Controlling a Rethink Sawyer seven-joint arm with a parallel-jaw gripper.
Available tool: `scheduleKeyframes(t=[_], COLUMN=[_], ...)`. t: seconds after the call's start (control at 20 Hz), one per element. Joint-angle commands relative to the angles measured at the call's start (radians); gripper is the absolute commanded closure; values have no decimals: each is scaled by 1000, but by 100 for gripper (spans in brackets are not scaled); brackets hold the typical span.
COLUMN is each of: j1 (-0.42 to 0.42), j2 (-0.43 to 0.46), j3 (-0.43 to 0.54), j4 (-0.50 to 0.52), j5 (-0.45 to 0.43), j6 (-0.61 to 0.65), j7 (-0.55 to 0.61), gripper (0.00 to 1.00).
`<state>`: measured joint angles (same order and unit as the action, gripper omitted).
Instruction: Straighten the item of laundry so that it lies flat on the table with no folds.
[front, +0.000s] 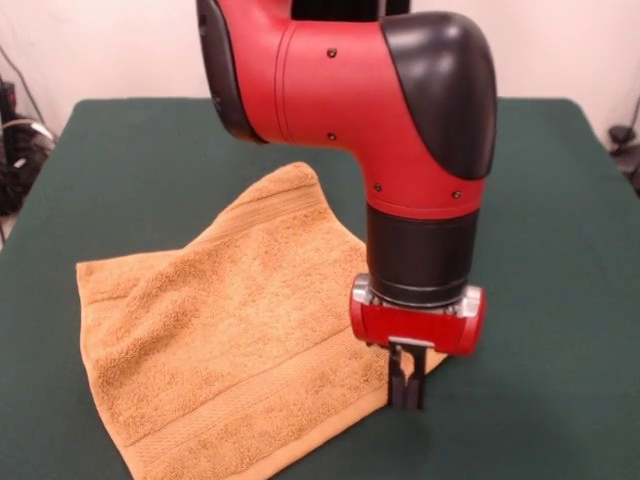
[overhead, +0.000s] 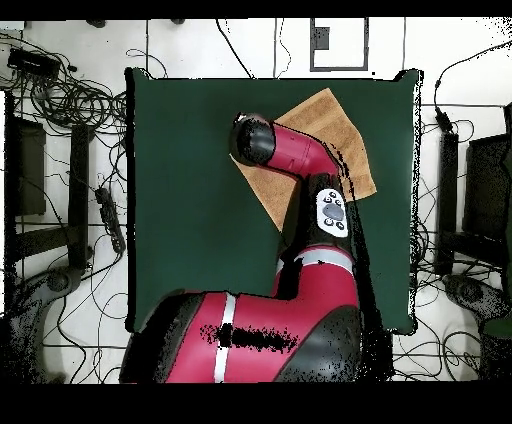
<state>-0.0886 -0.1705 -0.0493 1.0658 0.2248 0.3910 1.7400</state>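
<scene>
The orange-tan towel lies on the dark green table, left of centre towards the near edge. It is mostly spread out, with a crease across its far left part where one layer seems to overlap another. My gripper points straight down at the towel's right corner. Its dark fingers are pressed together on that corner at table height, and a bit of cloth shows just right of them. In the overhead view the towel shows at the far side of the table. The arm covers part of it and hides the gripper.
The red and black arm hangs over the table's middle and hides the cloth behind it. Cables and stands lie on the floor around the table in the overhead view.
</scene>
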Motion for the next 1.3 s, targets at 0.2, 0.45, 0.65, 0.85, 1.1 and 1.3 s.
scheduleKeyframes(t=[0.2,0.45,0.65,0.85,1.1,1.3], j1=[35,36,48,64,111,141], j2=[100,102,93,76,-16,-117], j3=[98,97,68,32,-52,-88], j4=[-247,-242,-231,-201,-69,82], j5=[67,64,48,43,52,65], j6=[235,227,183,154,152,166], j7=[146,150,167,208,317,358], gripper=[100,100,0,0,0,0])
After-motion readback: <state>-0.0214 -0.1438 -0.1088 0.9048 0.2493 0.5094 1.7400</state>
